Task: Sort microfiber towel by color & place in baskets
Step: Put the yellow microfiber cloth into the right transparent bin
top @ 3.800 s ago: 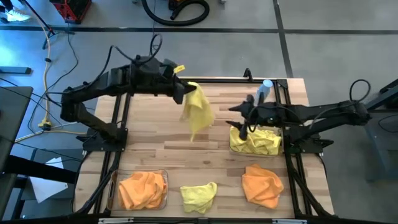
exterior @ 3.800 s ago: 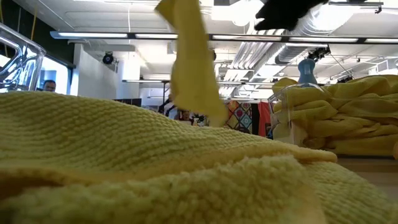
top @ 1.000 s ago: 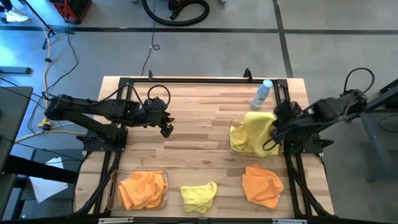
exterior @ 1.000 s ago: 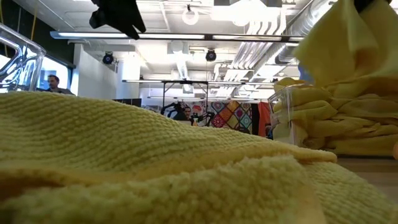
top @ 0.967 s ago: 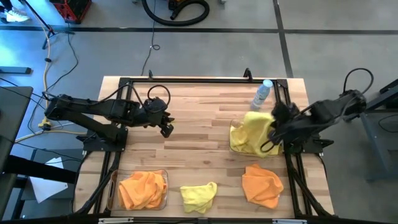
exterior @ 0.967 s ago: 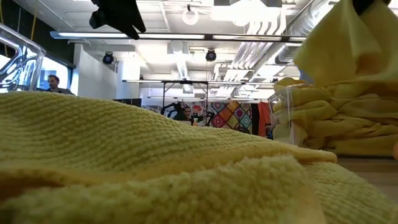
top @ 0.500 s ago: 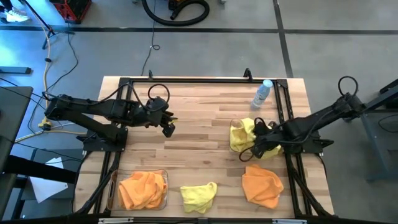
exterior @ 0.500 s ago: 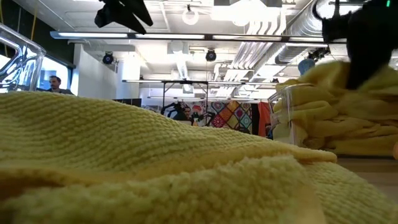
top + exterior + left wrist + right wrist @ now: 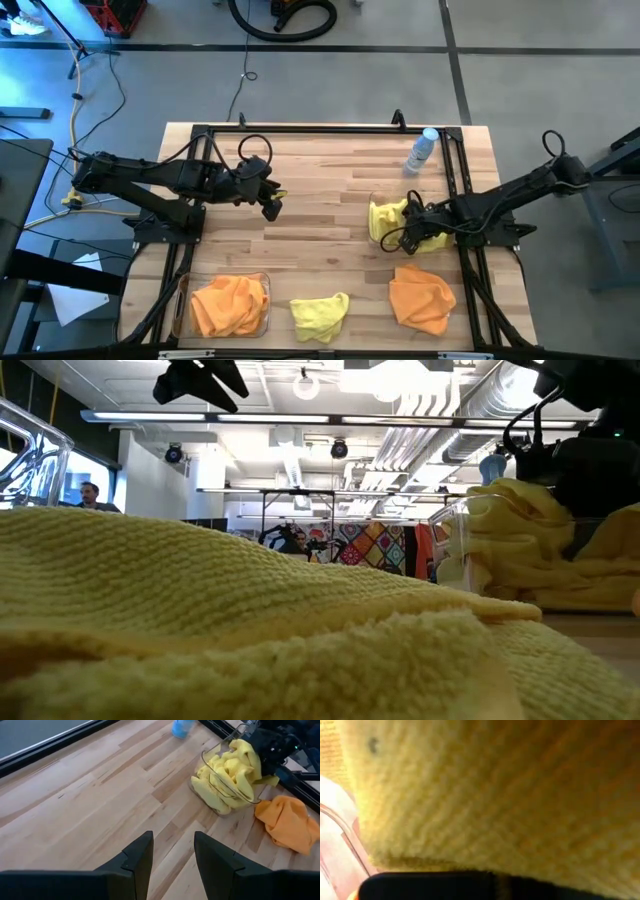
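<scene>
My right gripper is down in the right clear basket, among bunched yellow towels, and is shut on one of them; cloth hides its fingers. My left gripper hovers open over bare wood at centre left with nothing between its fingers. A loose orange towel lies on the table near the front right. A loose yellow towel lies at the front middle. The left basket holds orange towels. My right gripper reaches slanting down from the table's right side into the basket. Yellow cloth fills its wrist view and hides the fingers, so which part it has cannot be told. The towel lies bunched in the basket with the others.
A small clear bottle with a blue cap stands just behind the right basket. Black frame rails run along the table's edges. Bare wood lies between the two arms. In the low view a yellow towel fills the foreground.
My right gripper has gone down and toward the table's near side, into the right basket, taking the yellow towel along. The towel, which hung high and spread over the basket, now sits bunched inside it.
</scene>
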Available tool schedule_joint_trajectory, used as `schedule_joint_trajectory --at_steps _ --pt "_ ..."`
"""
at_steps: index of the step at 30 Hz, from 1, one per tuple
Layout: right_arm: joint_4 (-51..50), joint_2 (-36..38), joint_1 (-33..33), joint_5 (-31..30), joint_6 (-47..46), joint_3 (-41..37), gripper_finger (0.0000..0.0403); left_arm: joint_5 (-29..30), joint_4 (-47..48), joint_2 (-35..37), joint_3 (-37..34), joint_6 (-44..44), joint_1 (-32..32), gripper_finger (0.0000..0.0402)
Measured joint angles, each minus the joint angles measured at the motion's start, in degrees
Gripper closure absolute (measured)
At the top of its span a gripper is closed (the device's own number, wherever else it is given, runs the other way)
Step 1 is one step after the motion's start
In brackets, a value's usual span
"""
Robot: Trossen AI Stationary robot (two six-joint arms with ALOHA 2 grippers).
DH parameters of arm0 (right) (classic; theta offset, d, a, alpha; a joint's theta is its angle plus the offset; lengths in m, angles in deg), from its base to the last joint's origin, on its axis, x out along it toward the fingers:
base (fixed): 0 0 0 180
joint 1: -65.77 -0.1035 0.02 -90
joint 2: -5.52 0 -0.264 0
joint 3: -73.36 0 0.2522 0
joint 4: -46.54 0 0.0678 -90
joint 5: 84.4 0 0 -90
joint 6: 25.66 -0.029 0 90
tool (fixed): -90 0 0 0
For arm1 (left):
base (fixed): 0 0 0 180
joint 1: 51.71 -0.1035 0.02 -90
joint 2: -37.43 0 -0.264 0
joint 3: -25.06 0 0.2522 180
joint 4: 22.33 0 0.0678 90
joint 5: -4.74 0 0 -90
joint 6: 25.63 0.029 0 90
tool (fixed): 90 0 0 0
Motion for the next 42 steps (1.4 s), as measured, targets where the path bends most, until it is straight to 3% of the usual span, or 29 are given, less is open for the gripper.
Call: schedule_joint_trajectory --at_steps 7,14,24,31,35,38,42 --pt "-0.95 0.15 0.07 2.11 -0.62 1.43 0.0334 0.00 0.02 0.00 0.00 -0.43 0.07 0.0271" --pt "-10.45 0.83 0.07 5.01 -3.77 8.18 0.0276 0.02 0.04 0.00 0.00 -0.43 0.07 0.0271" --pt "-28.49 0.85 0.02 0.42 -5.77 25.70 0.0284 0.02 0.09 0.00 0.01 -0.40 0.07 0.0271" --pt "-35.95 0.90 0.01 -4.08 -17.73 35.04 0.0286 0.04 0.11 0.00 0.02 -0.32 0.07 0.0271" --pt "-35.71 0.65 0.29 -14.11 -29.40 33.50 0.0287 0.04 0.13 0.00 0.02 0.79 0.07 0.0271" --pt "-34.81 -1.08 1.62 -13.57 -35.17 29.47 0.0287 0.06 0.17 0.00 0.02 1.62 0.07 0.0271" --pt "-28.46 -4.50 3.10 -9.97 -36.28 23.22 0.0287 0.07 0.37 0.00 0.02 1.69 0.04 0.0271"
